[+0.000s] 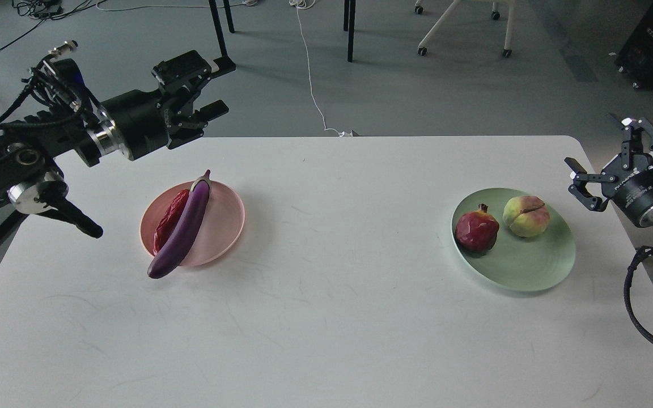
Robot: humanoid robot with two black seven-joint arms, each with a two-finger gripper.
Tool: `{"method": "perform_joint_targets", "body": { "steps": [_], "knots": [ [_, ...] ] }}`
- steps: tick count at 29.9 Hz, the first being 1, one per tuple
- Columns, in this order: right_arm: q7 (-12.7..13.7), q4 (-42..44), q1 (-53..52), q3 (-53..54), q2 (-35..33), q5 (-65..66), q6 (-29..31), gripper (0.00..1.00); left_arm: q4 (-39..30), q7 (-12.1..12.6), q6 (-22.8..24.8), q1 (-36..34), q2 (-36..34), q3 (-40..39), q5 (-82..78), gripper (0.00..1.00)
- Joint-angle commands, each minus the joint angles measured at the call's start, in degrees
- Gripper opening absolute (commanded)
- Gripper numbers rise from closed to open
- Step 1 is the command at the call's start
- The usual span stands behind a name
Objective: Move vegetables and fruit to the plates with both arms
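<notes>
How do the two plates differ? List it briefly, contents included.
Colour: the pink plate is pale pink, the green plate pale green with faint rings.
Contents: the pink plate holds the eggplant and chili pepper; the green plate holds the pomegranate and peach.
Fit: the eggplant overhangs the pink plate's near rim; both fruits sit wholly inside the green plate.
Shared: round, shallow, similar in size, on the white table.

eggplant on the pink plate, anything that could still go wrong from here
1. The eggplant is longer than the pink plate; its blunt end overhangs the near rim onto the table, so a bump might roll it off.
2. The chili pepper lies pressed against it and could shift too.
3. The left gripper hangs open beyond the plate; a low sweep could clip the stem end.
</notes>
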State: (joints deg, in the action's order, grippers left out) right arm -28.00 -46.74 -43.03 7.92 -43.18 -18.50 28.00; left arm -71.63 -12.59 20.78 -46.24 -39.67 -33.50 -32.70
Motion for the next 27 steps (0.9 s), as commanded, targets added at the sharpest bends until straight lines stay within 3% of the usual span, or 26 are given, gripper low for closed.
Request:
{"method": "perform_joint_targets", "body": {
  "steps": [1, 3, 5, 10, 16, 27],
  "knots": [
    [0.00, -0.10, -1.09, -0.01, 2.13, 0.04, 0.00, 0.98, 0.26, -3.22, -1.43, 3.25, 4.67, -2.00, 4.75, 0.99],
    [0.00, -0.10, -1.27, -0.01, 2.93, 0.22, 0.00, 0.98, 1.22, -4.46, -4.07, 7.19, 8.71, -6.47, 4.75, 0.99],
    [0.00, -0.28, -1.45, -0.01, 3.72, 0.40, 0.00, 0.99, 2.98, -4.20, -6.09, 11.33, 13.45, -12.09, 4.66, 0.99],
    [0.00, -0.72, -1.45, 0.17, 5.65, 0.40, 0.00, 0.99, 10.36, -4.11, -6.54, 18.37, 22.08, -19.67, 0.90, 0.99],
    [0.00, -0.89, -1.09, 0.25, 5.57, 0.40, 0.00, 0.99, 16.25, -4.02, -6.36, 20.57, 23.58, -22.57, -4.31, 0.99],
    [0.00, -0.98, -0.83, 0.25, 5.21, 0.48, 0.00, 0.99, 16.79, -3.93, -5.14, 22.24, 23.58, -23.80, -4.31, 0.99]
  ]
}}
